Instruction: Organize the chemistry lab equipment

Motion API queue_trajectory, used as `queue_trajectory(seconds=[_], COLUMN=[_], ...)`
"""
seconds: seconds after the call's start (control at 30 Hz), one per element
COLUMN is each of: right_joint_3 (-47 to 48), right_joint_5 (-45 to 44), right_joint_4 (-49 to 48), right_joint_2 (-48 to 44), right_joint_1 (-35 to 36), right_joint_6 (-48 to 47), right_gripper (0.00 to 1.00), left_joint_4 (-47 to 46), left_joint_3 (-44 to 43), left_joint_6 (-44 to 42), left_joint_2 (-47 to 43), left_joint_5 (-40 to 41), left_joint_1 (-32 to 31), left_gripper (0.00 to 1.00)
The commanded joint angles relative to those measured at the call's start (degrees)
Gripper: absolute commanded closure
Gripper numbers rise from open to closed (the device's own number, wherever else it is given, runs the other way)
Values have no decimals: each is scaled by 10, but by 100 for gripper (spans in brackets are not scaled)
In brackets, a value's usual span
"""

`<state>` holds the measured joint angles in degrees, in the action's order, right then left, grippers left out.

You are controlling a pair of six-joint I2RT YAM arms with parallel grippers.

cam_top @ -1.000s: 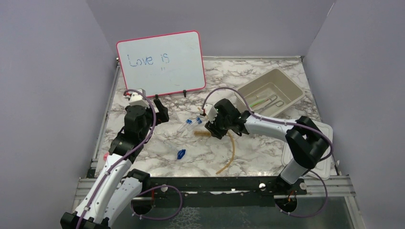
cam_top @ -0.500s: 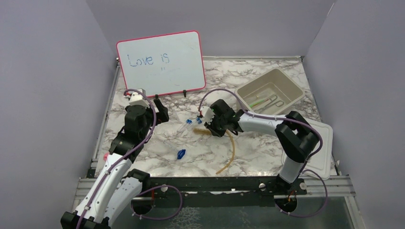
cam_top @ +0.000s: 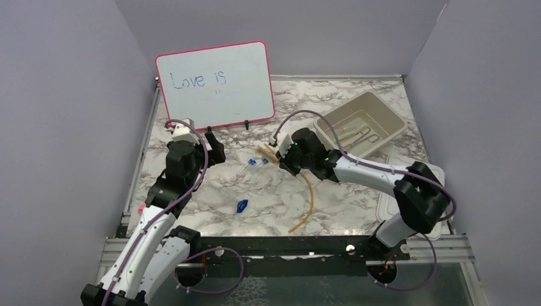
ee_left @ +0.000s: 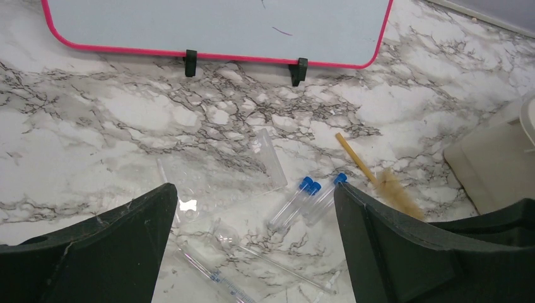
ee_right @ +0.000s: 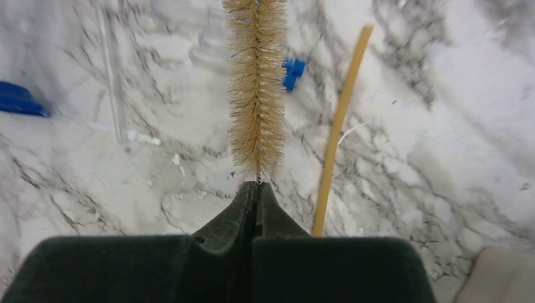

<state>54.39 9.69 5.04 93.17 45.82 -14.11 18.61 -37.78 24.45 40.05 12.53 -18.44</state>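
My right gripper [ee_right: 257, 186] is shut on the wire stem of a tan bristle brush [ee_right: 257, 95], which sticks out ahead of it above the marble. An amber rubber hose [ee_right: 337, 126] lies just to its right and curves toward the near edge [cam_top: 310, 199]. Clear tubes with blue caps [ee_left: 296, 202] lie to the right of my open left gripper [ee_left: 252, 189], which hangs above the marble. A small blue piece [cam_top: 242, 206] lies nearer the front. Wire tongs [cam_top: 365, 135] and a green-tipped stick [cam_top: 348, 136] lie in the beige tub [cam_top: 383, 108].
The pink-framed whiteboard [cam_top: 217, 83] stands at the back left. A clear flat plastic piece [ee_left: 268, 158] and a thin glass pipette [ee_left: 214, 278] lie near the tubes. The tub's lid [cam_top: 389, 207] sits at the right front under my right arm.
My right gripper has closed on the brush's stem and moved back and up with it. The left arm has not moved.
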Motion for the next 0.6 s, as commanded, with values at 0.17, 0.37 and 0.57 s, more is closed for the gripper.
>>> queue_trajectory(seconds=[0.17, 0.37, 0.57], right_joint_3=[9, 69, 116], right_joint_5=[-157, -284, -341], right_joint_4=[-120, -65, 14], right_joint_2=[-131, -151, -167], right_joint_1=[4, -1, -83], right_joint_6=[114, 160, 269], right_gripper=[99, 99, 99], left_joint_4=[-14, -52, -52], left_joint_3=[-3, 3, 4], left_joint_6=[-3, -14, -14], left_joint_2=[-13, -4, -3], left_joint_5=[-26, -118, -124], left_joint_1=[3, 3, 3], left_gripper=[3, 3, 3])
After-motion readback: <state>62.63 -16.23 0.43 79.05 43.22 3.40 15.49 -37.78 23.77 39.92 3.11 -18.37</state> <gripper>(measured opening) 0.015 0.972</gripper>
